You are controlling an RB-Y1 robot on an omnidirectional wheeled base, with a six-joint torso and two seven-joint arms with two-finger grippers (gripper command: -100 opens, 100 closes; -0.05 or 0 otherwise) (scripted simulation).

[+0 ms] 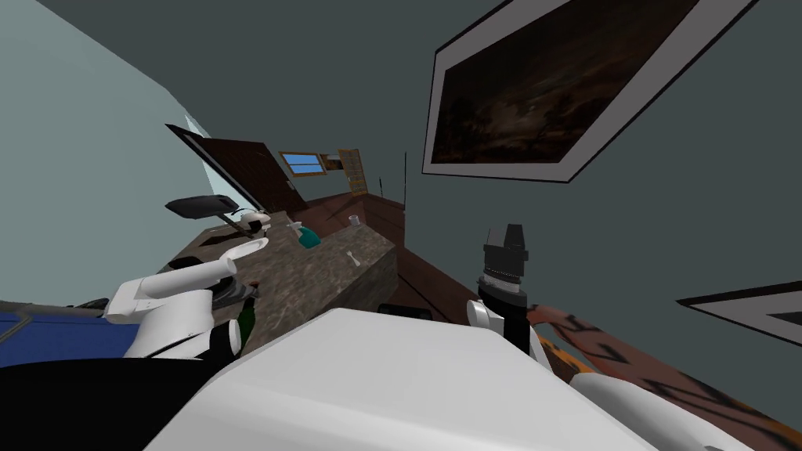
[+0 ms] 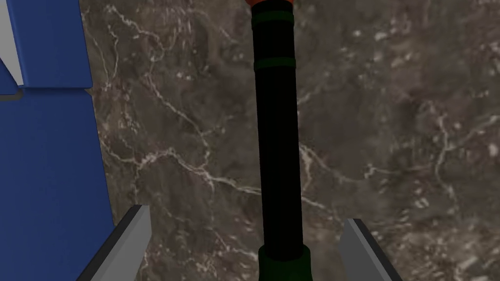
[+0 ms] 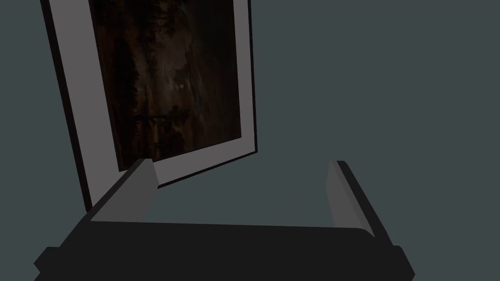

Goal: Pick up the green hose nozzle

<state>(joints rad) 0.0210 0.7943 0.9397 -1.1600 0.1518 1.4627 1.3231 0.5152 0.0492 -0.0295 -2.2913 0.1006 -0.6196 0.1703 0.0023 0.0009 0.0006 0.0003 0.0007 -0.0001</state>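
1. The left arm (image 1: 176, 286) was reaching out over the bench (image 1: 329, 274), a brown slab veined with pale lines like marble.
2. The left jaws stood wide apart, gripping nothing, with one blade on either side of the target.
3. And there was the hose nozzle (image 2: 277, 146), lying flat on the bench (image 2: 390, 146): a long, near-black barrel with dark green bands, an orange tip at the far end and a green collar at the near end, running off the bottom edge of the wrist view.
4. The barrel ran straight down the middle of the gap, and neither blade was touching it.
5. Whether the blades were down level with the barrel or hanging above it was hard to tell from that angle.
6. From the head view, the nozzle (image 1: 247, 317) showed as a dark green sliver just beside the left arm, at the bench's near end.
7. A blue surface (image 2: 44, 146) lay just beside the bench, on the far side of one blade from the nozzle.
8. Further along the bench sat a teal bottle (image 1: 309, 237), a small white cup (image 1: 355, 220) and a tiny white piece (image 1: 354, 258), all well apart from the nozzle.
9. The right arm (image 1: 505, 270) was held up near the grey wall, and the right jaws were apart and empty.
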